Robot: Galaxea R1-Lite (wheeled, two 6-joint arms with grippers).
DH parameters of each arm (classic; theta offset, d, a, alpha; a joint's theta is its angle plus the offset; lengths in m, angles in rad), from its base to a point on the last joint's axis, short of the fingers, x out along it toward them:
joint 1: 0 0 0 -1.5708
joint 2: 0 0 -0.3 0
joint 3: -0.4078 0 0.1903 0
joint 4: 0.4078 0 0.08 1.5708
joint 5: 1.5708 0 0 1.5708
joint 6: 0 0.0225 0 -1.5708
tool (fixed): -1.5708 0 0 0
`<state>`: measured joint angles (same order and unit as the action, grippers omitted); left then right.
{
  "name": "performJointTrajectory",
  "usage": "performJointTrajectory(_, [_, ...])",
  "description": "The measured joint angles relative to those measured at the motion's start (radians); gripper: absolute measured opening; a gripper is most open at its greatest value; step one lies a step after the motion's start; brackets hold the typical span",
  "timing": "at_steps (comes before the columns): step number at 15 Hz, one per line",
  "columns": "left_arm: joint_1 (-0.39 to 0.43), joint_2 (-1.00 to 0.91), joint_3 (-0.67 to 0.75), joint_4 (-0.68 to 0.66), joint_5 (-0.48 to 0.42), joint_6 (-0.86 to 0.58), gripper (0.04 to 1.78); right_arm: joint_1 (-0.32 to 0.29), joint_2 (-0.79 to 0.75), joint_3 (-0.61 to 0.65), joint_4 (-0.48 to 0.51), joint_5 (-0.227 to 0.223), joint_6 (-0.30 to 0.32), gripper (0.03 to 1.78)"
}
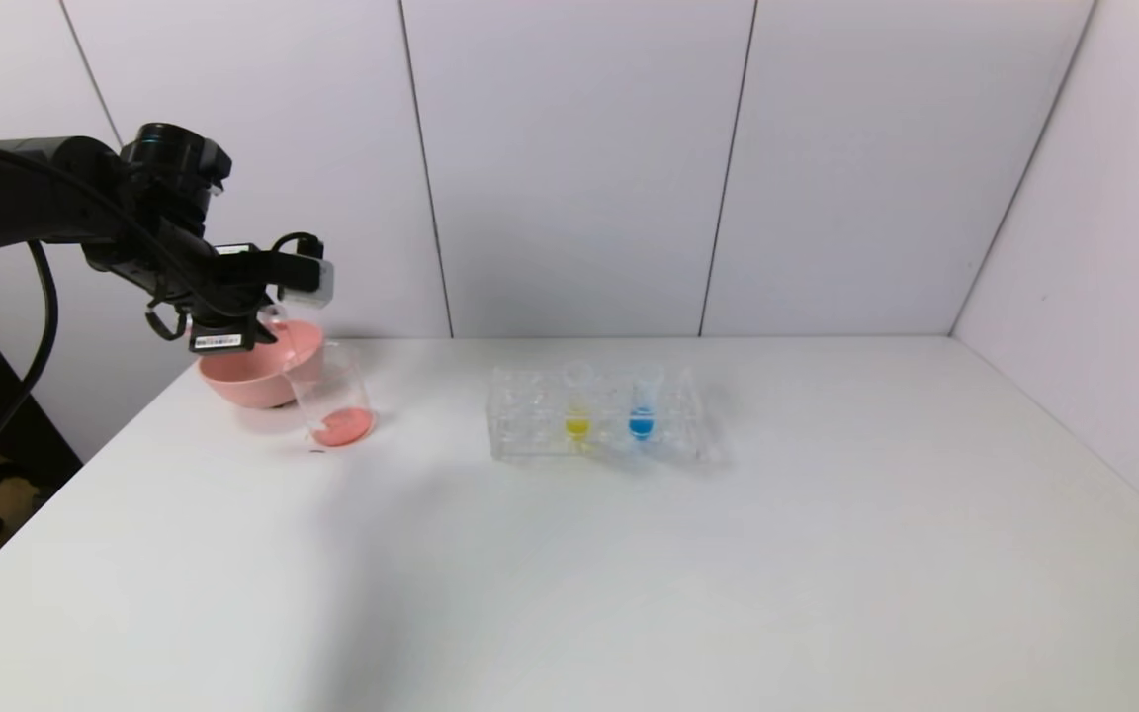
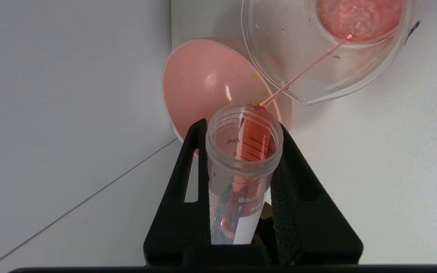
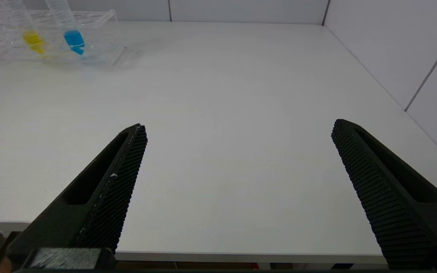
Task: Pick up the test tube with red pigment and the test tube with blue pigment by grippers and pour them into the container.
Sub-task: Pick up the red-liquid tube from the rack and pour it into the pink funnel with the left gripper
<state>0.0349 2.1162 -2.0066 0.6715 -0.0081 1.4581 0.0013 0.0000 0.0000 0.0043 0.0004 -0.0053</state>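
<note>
On the worktop [image 1: 629,554] stand one pink bowl [image 1: 251,376], one container [image 1: 332,400], and one clear rack [image 1: 594,415] with two tubes in it; a third tube is in the air, so three tubes in all. Farthest left, the left gripper [image 2: 241,167] hangs above the bowl and the container, its jaws clamped on the test tube with red pigment [image 2: 243,151], which is tipped mouth-down toward the container. The bowl sits just behind the container, touching or nearly so. The container holds a pool of orange-red liquid at its bottom. Well to the right, the rack carries the yellow tube [image 1: 577,410] and, beside it on the right, the test tube with blue pigment [image 1: 642,407], both upright. The head view partly hides the tilted tube behind the gripper; the left wrist view shows it best, with a thin red stream running from its lip into the container [image 2: 317,57]. The right gripper [image 3: 237,136] appears only in its own wrist view, jaws wide apart, low over the near edge of the worktop, well apart from the rack.
</note>
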Motion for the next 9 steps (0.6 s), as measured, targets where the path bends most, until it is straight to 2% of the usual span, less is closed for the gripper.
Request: performJointTrajectory(9, [-0.009, -0.001, -0.015, 0.023, 0.056, -0.001, 0.47, 0.0, 0.0, 0.0, 0.0, 0.0, 0.0, 1.77])
